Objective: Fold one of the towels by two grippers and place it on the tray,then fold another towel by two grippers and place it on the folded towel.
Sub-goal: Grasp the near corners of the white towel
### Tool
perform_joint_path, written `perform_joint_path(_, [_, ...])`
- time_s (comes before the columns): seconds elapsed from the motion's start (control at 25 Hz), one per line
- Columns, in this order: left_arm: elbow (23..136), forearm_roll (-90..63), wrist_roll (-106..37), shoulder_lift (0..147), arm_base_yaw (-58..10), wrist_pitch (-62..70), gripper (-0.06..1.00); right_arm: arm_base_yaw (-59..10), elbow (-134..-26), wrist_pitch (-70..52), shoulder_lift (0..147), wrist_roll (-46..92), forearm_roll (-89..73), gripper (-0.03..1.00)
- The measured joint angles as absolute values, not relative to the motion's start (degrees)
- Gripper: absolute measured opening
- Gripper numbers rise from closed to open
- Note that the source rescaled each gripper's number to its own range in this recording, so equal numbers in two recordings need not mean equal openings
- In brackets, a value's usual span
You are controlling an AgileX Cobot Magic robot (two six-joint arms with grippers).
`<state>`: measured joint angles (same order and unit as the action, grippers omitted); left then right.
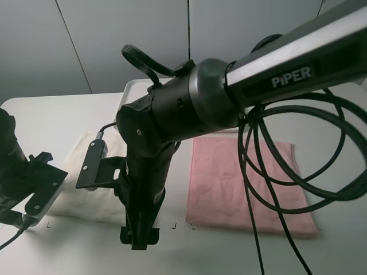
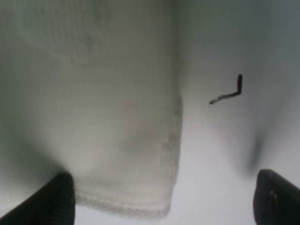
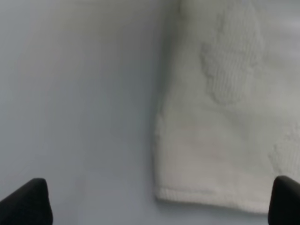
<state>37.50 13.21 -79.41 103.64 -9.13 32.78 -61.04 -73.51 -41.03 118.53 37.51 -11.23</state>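
A cream towel (image 1: 80,189) lies flat on the white table at the left, and a pink towel (image 1: 246,183) lies flat to its right. My right gripper (image 1: 139,236) points down at the cream towel's near right corner (image 3: 206,187); its dark fingertips (image 3: 28,201) stand wide apart with nothing between them. My left gripper (image 2: 164,204) hangs open over the towel's near left corner (image 2: 140,187), with its fingertips (image 2: 58,199) to either side of that corner. A piece of the white tray (image 1: 133,87) shows at the back, behind the right arm.
The right arm (image 1: 275,63) and its looped black cables (image 1: 298,172) cross the front of the exterior view and hide much of the table. Black L-shaped marks (image 2: 229,93) are drawn on the table near the towel's corners. The left arm (image 1: 23,177) stands at the left edge.
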Motion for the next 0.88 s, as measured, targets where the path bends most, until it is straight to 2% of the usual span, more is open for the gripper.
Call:
perform_joint_path(0.8, [37.5,14.9,-78.2,103.8,-9.1,31.3,0.99,-63.5,-75.3,-41.8,124.6,31.2,-6.6,1.00])
perform_joint_path(0.88, [37.5,14.9,-78.2,103.8,-9.1,31.3,0.99,-63.5,-75.3,-41.7,124.7,30.3,-5.5,0.95])
